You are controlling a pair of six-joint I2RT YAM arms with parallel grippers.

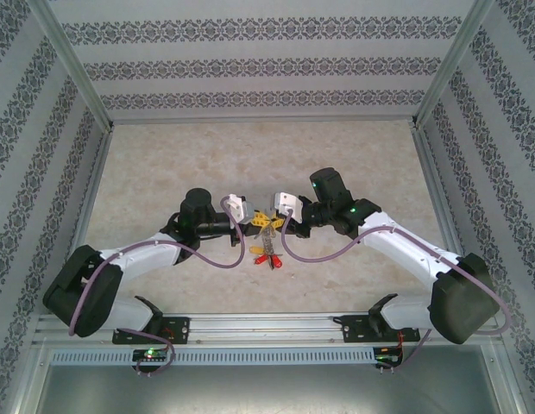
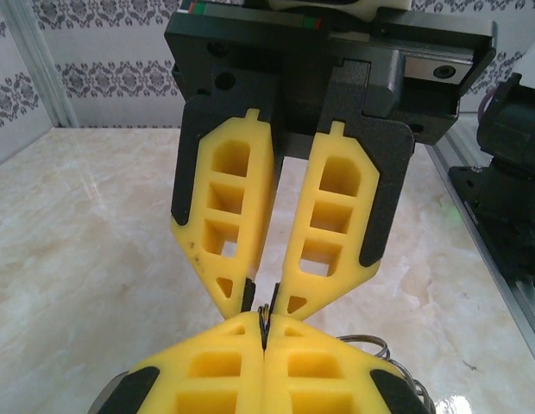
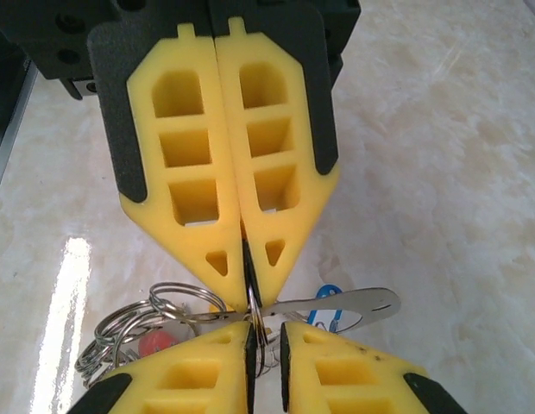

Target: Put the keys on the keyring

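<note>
The step in hand looks like threading a key onto the keyring, a thin wire loop seen edge-on between the two meeting hands above the bench. To do it well, one hand should only anchor the wire while the other works the key's hole along the open end. The tips sit so close together that any twist could spring the wire free, so small, slow moves along the wire's line seem safest.

The left hand is closed down to a sliver, pinching that wire at its tips. The right hand has its fingers slightly parted around the same wire from the opposite side. The keys, with blue and red tags, bunch just beside the tips.
</note>
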